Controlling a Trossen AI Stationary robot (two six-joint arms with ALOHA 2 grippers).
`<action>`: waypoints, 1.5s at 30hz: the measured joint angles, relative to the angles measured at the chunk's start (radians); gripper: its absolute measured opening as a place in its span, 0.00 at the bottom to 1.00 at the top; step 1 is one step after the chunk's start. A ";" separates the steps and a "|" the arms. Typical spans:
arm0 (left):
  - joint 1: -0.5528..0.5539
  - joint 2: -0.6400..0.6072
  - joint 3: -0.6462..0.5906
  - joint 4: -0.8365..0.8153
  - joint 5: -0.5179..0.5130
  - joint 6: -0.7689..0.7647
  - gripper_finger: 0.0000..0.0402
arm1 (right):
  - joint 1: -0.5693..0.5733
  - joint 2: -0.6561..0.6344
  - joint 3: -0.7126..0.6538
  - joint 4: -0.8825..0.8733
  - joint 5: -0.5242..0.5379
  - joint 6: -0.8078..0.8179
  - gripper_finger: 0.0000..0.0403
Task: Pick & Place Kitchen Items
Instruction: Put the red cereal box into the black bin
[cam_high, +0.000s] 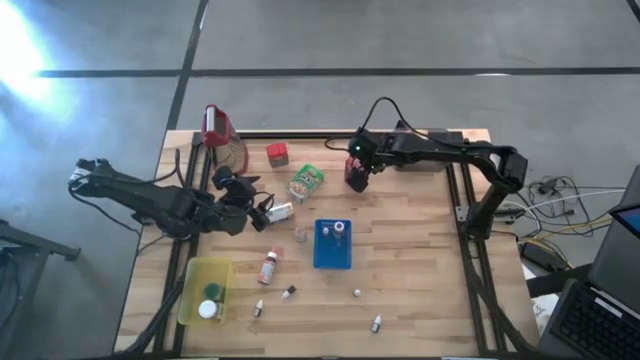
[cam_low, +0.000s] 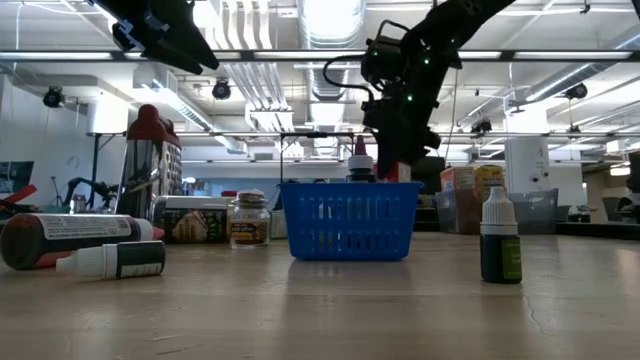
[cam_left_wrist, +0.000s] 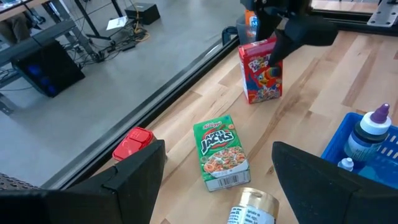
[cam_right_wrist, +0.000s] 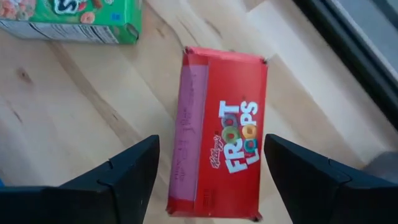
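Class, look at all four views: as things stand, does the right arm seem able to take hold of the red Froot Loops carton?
Probably yes. The right gripper hangs directly over the Froot Loops carton, fingers spread on either side, nothing between.

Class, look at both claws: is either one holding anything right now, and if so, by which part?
Nothing is held. The right claw stands open directly above the upright red Froot Loops carton, not gripping it. The left claw is open and empty near the green Apple Jacks carton.
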 joint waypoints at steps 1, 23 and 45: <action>0.000 0.000 0.000 0.000 0.000 0.000 0.75 | 0.000 0.006 -0.001 0.010 -0.001 -0.002 0.72; 0.000 0.000 0.000 0.000 0.000 0.000 0.75 | -0.029 0.057 -0.009 0.051 -0.007 -0.004 0.58; 0.000 0.000 0.000 0.000 0.000 0.000 0.75 | -0.034 0.052 -0.009 0.045 -0.032 -0.004 0.44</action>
